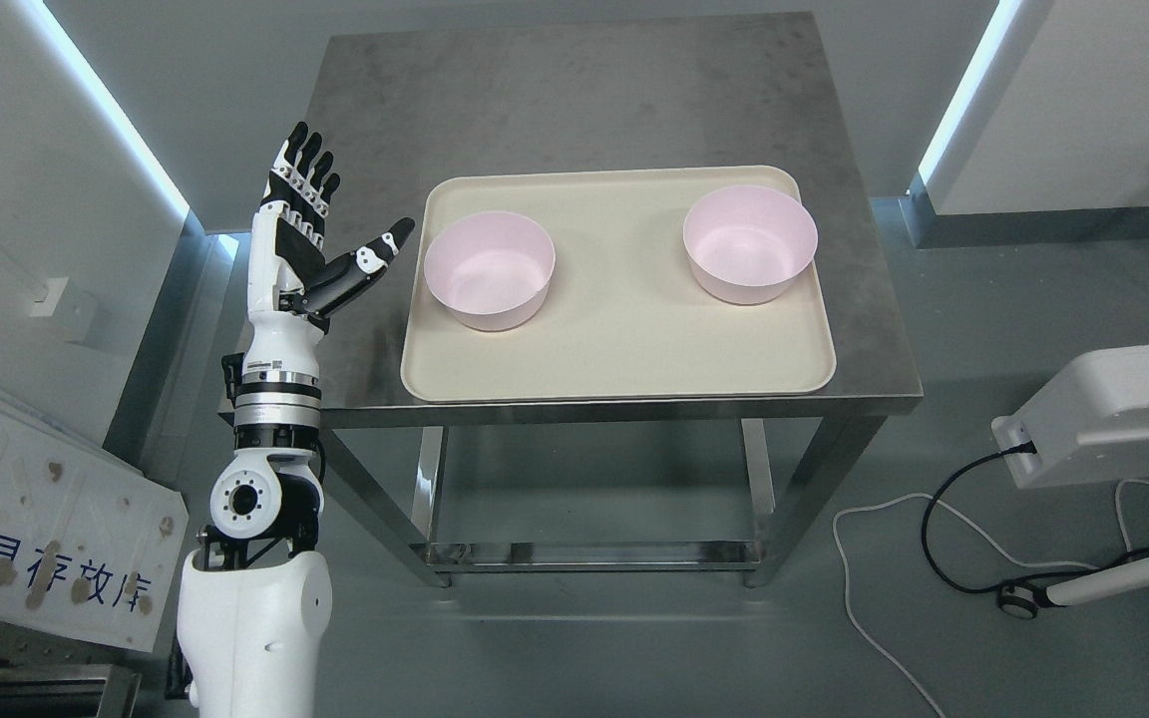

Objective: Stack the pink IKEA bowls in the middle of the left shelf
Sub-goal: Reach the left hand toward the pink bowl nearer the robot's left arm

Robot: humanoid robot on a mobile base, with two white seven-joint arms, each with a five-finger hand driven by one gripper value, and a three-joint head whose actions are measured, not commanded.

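**A:** What is laid out, from the biggest thing down?

**B:** A grey metal surface [584, 110] on steel legs, seen from above, with floor around it. A cream tray [614, 339] lies on its near half, its front edge close to the surface's front edge; the far half is bare metal.

**A:** And the bowls?

**B:** Two pink bowls sit upright and well apart on the tray. The left bowl [490, 269] is near the tray's left edge; the right bowl [750, 244] is in the far right corner.

**A:** Where is the arm?

**B:** The left arm rises from the lower left, forearm upright along the surface's left edge. The left hand [310, 234] is released: fingers straight, thumb pointing at the left bowl, holding nothing.
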